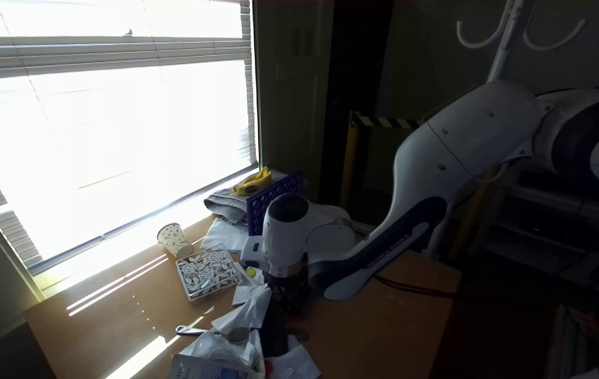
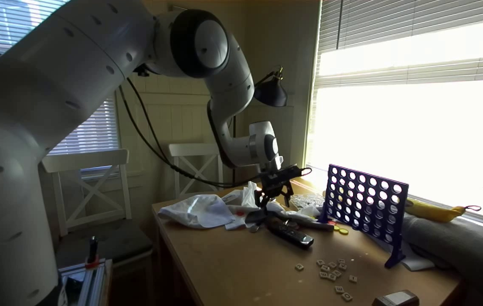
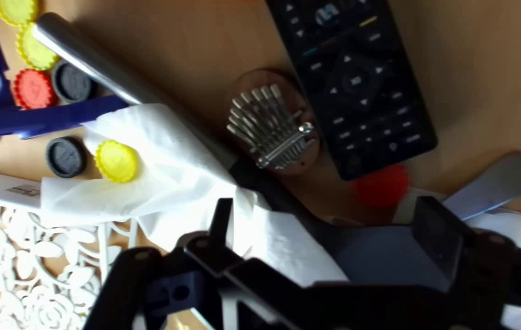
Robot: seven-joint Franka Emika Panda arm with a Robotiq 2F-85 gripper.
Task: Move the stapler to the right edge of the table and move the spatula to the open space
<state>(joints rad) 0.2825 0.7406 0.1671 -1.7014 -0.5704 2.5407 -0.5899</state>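
The black two-fingered pincer [image 3: 326,224] stands wide over the brown wooden table [image 2: 233,259]. In the wrist view, the black-necked spatula [image 3: 267,185] with silver tubular handle extends from between its tips toward ten o'clock; a black rectangular remote control [image 3: 356,87] with pale markings lies at twelve.

In both exterior views the window [image 1: 120,137] burns out to blank white. You get hard sun streaks across the counter [image 1: 94,337] at eight o'clock in an exterior view, while the shelf [image 1: 557,201] at three sinks into near-black. In an exterior view, your arm [image 2: 84,63] at ten o'clock is shaded grey and the chair [image 2: 97,193] at eight is dim. Your wrist view is brighter but soft: markings on the remote [image 3: 356,87] smear, the lattice [image 3: 35,250] at eight o'clock washes out, and your pincer [image 3: 326,222] looks almost black around six.
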